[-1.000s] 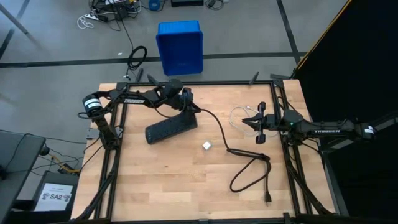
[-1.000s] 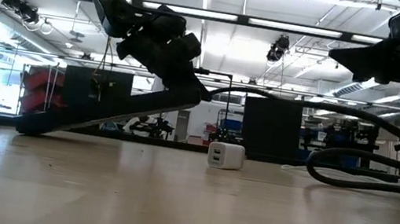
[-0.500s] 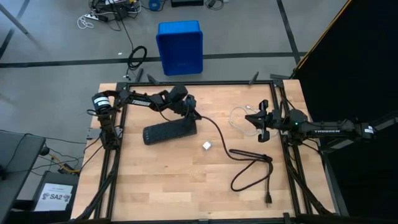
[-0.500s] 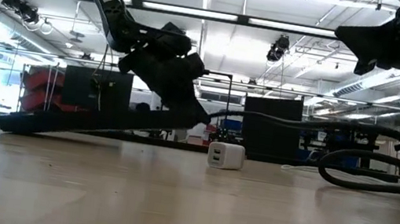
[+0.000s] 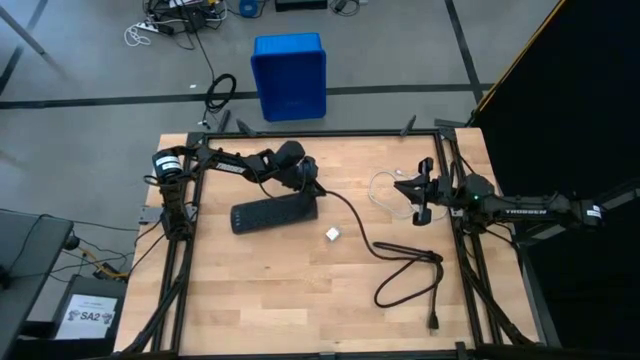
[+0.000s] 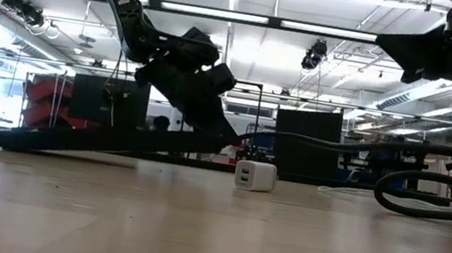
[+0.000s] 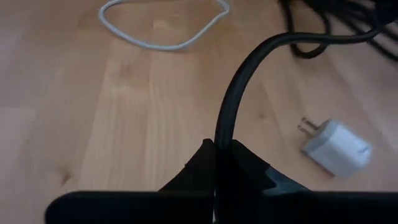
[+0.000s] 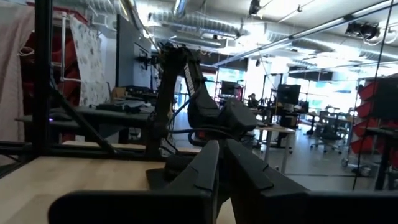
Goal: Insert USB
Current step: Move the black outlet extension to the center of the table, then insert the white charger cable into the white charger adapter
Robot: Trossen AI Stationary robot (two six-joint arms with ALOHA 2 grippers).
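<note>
My left pincer (image 5: 306, 181) is at the far end of the black power strip (image 5: 273, 213). Its fingers are pressed tight on the thick black cord (image 7: 231, 102), right where the cord comes out of the strip. The strip is tilted, with that end up off the worktop (image 5: 250, 300).

My right pincer (image 5: 418, 191) is up in the air near the right edge of the worktop. Its fingers are pressed together and I see nothing between them.

The USB (image 5: 385, 190) is a thin white cable. It lies in a loop on the worktop, just beside my right pincer. The pincer doesn't touch it.

A small white charger (image 5: 333, 234) sits on the wood between the two arms, near the black cord. The cord runs on across the worktop and curls into a big loop near the front.
</note>
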